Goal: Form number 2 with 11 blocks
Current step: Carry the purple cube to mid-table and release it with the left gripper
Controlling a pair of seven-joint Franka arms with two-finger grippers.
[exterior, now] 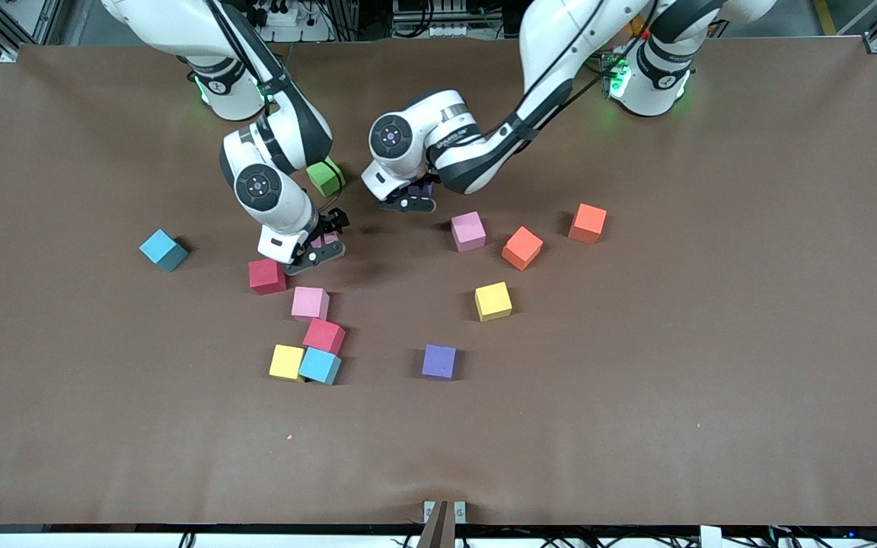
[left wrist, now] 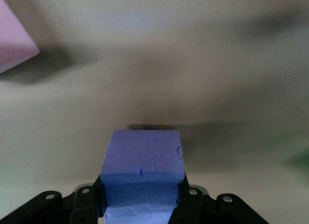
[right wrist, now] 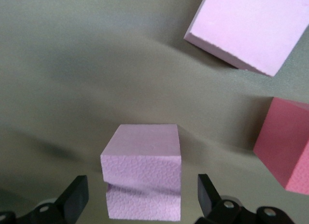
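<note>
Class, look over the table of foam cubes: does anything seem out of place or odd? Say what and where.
One thing stands out: the green cube, between the two arms near the robots' bases, is the only green one. The pink block between the right gripper's open fingers shows a dented groove across its face.

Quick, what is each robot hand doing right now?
Left end effector: closed, holding a purple block.
Right end effector: open, fingers either side of a pink block, not gripping it.

Matt, grainy foam blocks point(right wrist: 142, 168) on a smooth brown cloth-like table cover point(exterior: 636, 396)
</note>
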